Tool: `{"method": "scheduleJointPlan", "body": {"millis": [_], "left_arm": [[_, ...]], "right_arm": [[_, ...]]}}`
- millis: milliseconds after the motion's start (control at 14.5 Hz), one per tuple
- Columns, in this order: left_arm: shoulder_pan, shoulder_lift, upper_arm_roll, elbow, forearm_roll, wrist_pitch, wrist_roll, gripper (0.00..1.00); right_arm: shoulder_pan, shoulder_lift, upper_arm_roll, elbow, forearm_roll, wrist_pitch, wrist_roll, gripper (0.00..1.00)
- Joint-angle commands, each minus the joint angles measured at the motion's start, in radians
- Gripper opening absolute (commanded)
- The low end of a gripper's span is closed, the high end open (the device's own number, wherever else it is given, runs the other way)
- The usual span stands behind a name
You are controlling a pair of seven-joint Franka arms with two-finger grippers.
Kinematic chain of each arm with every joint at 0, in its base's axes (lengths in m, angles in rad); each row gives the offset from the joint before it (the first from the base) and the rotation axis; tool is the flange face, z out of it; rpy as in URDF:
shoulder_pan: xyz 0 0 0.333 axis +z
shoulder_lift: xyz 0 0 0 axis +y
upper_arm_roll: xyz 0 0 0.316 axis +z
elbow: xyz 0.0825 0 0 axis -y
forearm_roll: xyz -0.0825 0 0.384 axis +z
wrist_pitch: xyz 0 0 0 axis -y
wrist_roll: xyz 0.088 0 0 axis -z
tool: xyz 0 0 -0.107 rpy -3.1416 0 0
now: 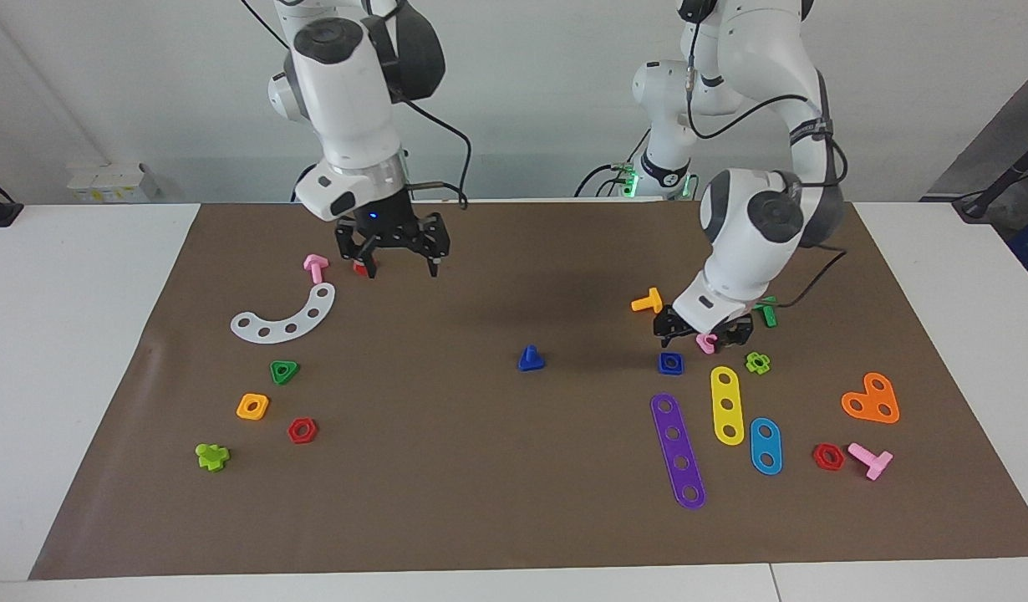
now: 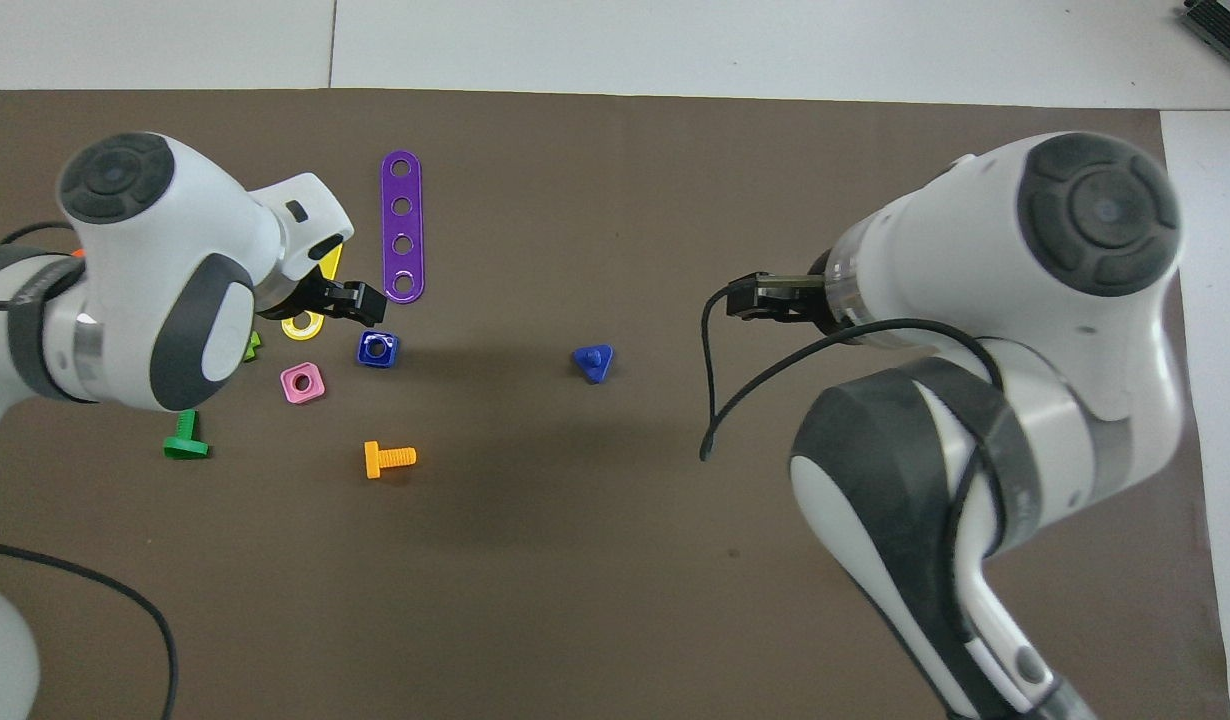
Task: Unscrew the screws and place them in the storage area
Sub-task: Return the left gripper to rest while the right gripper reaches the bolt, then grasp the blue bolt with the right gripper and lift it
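Both jaws apart and empty — the blue screw lies alone mid-mat.

The screw (image 1: 531, 359) sits head-down, stem up, well apart from the storage area's white strip (image 1: 285, 315), green triangle (image 1: 284, 371) and orange square (image 1: 252, 406) toward the right arm's end. The left gripper (image 1: 703, 334) hangs open just above the pink nut (image 2: 303, 382), beside the blue square nut (image 1: 670, 363). The right gripper (image 1: 393, 251) hovers spread over the mat nearest the blue screw — holding nothing.
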Motion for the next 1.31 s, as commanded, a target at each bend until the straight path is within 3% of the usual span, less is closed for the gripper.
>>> {"method": "scheduleJointPlan", "body": {"millis": [0, 344, 619, 964, 1239], "left_arm": [[0.082, -0.054, -0.005, 0.090, -0.013, -0.159, 0.019, 1.00], [0.220, -0.209, 0.003, 0.076, 0.001, -0.276, 0.129, 1.00], [0.231, -0.230, 0.003, 0.076, 0.001, -0.298, 0.117, 1.00], [0.217, -0.249, -0.008, 0.031, 0.001, -0.289, 0.108, 1.00], [0.211, -0.275, -0.010, -0.018, 0.001, -0.274, 0.079, 1.00]], "right_arm": [[0.067, 0.103, -0.005, 0.023, 0.020, 0.124, 0.070, 1.00], [0.171, 0.298, -0.005, 0.092, 0.006, 0.275, 0.160, 1.00], [0.205, 0.401, -0.005, 0.101, -0.048, 0.359, 0.179, 0.97], [0.222, 0.444, -0.005, 0.095, -0.052, 0.384, 0.179, 0.65], [0.223, 0.443, -0.005, 0.081, -0.051, 0.382, 0.173, 0.54]]}}
